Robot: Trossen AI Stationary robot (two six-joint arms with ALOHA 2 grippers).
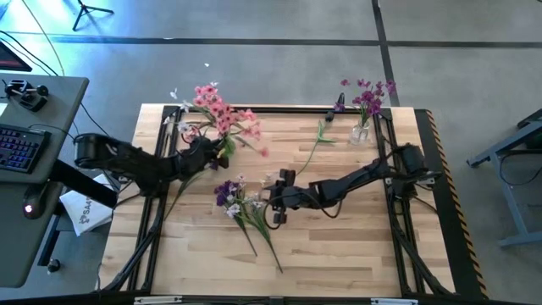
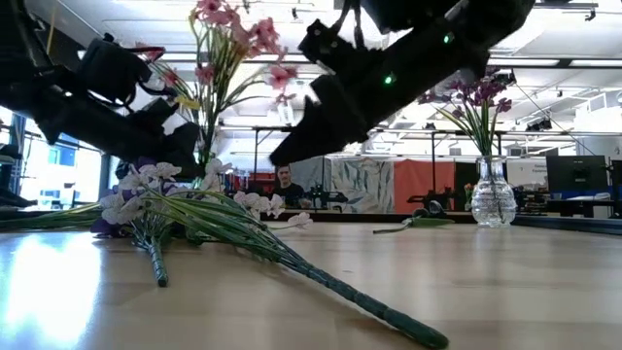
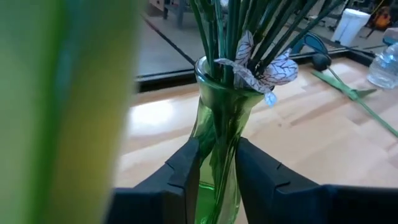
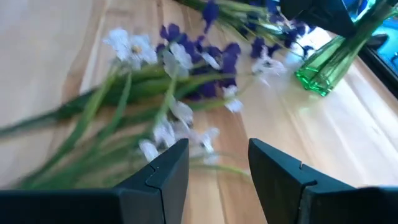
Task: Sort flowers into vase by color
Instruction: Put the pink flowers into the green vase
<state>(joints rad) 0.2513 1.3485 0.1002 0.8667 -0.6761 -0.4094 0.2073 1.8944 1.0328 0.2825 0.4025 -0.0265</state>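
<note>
A green glass vase (image 3: 214, 118) holds several pink sprigs (image 1: 222, 114) near the table's far left. My left gripper (image 1: 206, 158) is shut on that vase. A loose pile of white and purple sprigs (image 1: 241, 203) lies flat on the table's middle and also shows in the right wrist view (image 4: 174, 74). My right gripper (image 1: 274, 198) is open and empty, just right of the pile's blossoms and above the table (image 4: 217, 152). A clear vase (image 1: 362, 132) with purple sprigs (image 1: 368, 95) stands at the far right. My left gripper pinches the green vase's narrow neck (image 3: 216, 152) between its two fingers, one on each side, below the rim. The fingers come roughly level from the table's left. The vase stands upright with the stems rising from it; whether its base is on the table cannot be told.
One loose green stem (image 1: 315, 146) lies on the table between the two vases. A black frame (image 1: 385, 161) runs along the table's edges. A desk with a keyboard (image 1: 21, 144) stands to the left. A person (image 2: 285, 181) sits in the room behind.
</note>
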